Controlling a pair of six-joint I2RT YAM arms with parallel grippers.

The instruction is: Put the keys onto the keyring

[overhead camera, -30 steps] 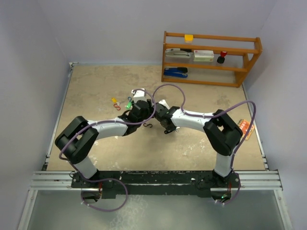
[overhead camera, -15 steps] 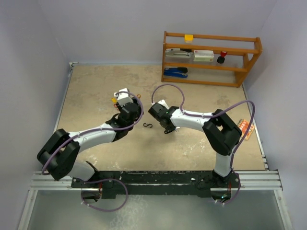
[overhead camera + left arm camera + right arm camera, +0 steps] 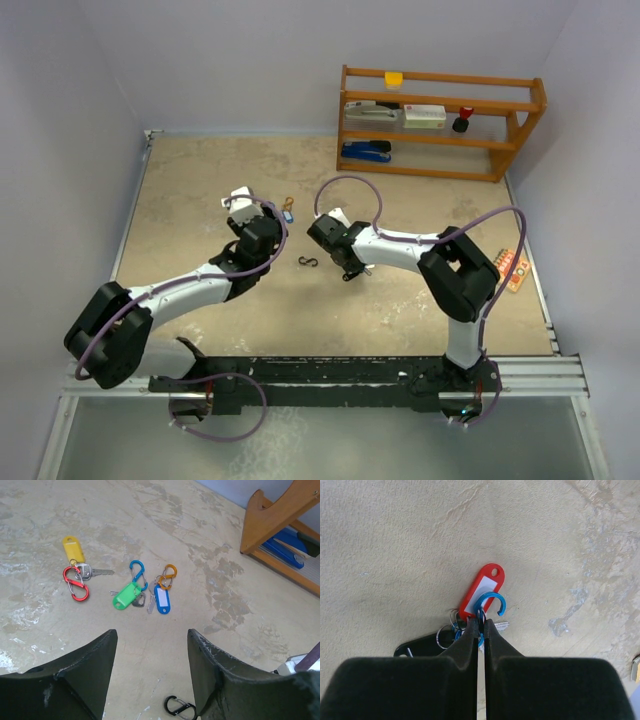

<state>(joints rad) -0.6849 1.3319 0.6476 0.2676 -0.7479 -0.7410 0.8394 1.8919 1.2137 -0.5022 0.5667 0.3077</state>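
My right gripper [image 3: 479, 623] is shut on a blue S-shaped clip [image 3: 493, 603] just above the table. A red-tagged key [image 3: 482, 586], small silver rings and a black fob [image 3: 420, 645] hang on that clip. My left gripper [image 3: 152, 632] is open and empty above the table. Ahead of it lie a yellow-tagged key [image 3: 73, 547] on a red clip [image 3: 76, 583], a green-tagged key [image 3: 126, 596] by a blue clip [image 3: 137, 574], and a blue-tagged key [image 3: 162, 600] by an orange clip [image 3: 168, 576]. In the top view the left gripper [image 3: 260, 232] hides most of them; the blue tag [image 3: 288, 213] shows.
A loose black clip [image 3: 307, 262] lies between the two grippers and shows under my left gripper's right finger [image 3: 179, 707]. A wooden shelf [image 3: 440, 120] with a blue stapler [image 3: 290, 547] stands at the back right. An orange packet [image 3: 512, 268] lies at the right edge.
My left arm has swung left and away from the right gripper, now over the loose keys. The right gripper has stayed in place, still shut on the blue clip.
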